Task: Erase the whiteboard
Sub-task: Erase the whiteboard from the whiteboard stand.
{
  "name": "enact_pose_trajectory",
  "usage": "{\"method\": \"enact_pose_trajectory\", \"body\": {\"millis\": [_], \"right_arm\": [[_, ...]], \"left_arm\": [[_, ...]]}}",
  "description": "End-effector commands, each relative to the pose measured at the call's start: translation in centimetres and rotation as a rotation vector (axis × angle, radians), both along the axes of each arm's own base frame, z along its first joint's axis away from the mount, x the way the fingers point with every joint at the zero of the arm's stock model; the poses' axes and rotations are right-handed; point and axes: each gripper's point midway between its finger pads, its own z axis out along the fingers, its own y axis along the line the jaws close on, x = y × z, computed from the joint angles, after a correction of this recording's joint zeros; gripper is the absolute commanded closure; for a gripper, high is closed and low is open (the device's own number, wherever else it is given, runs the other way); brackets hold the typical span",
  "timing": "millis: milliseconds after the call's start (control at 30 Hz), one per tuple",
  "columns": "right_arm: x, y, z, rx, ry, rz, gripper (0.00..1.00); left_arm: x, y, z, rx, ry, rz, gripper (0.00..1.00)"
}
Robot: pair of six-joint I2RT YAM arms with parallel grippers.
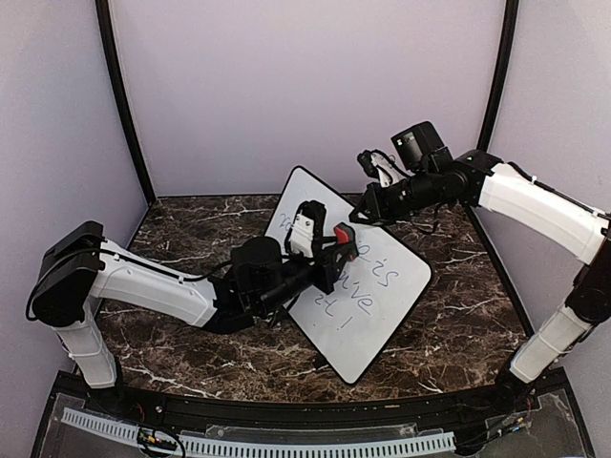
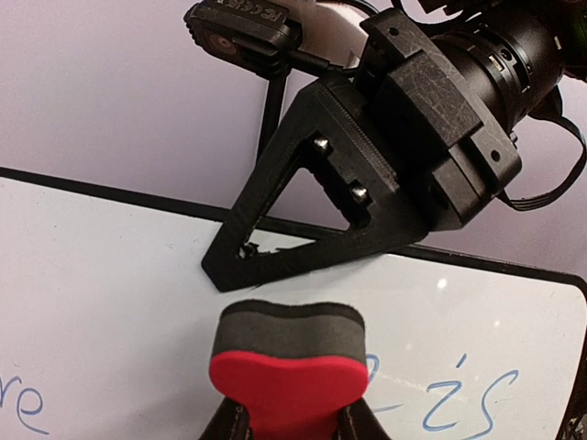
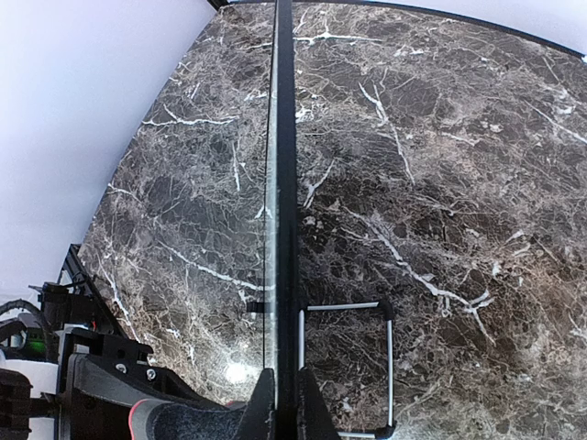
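Note:
The whiteboard (image 1: 372, 296) stands tilted on the marble table, white with a thin black rim and blue handwriting. My left gripper (image 1: 336, 250) is shut on the red eraser (image 1: 345, 233), whose grey felt side faces the board's upper middle; in the left wrist view the eraser (image 2: 289, 367) sits at the board (image 2: 110, 302) beside the writing. My right gripper (image 1: 368, 212) is shut on the board's top edge and holds it up; the right wrist view shows the board edge-on (image 3: 285, 183) between the fingers (image 3: 260, 412).
The dark marble table (image 1: 458, 324) surrounds the board. A wire stand (image 3: 390, 362) shows behind the board in the right wrist view. Purple walls enclose the back and both sides. The right arm's wrist (image 2: 431, 119) hangs close above the eraser.

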Motion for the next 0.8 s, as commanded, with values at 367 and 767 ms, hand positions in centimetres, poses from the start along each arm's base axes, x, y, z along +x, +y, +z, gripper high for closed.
{"method": "enact_pose_trajectory", "body": {"millis": [367,767], "right_arm": [[-1.2,1.4,0.0,0.006,0.000,0.074,1.00],[-0.9,1.8,-0.5,0.005,0.008,0.078,1.00]], "left_arm": [[2.3,-0.6,3.0,0.014,-0.036,0.024,0.96],[-1.9,-1.8,-2.3,0.087,0.043,-0.048,0.96]]}}
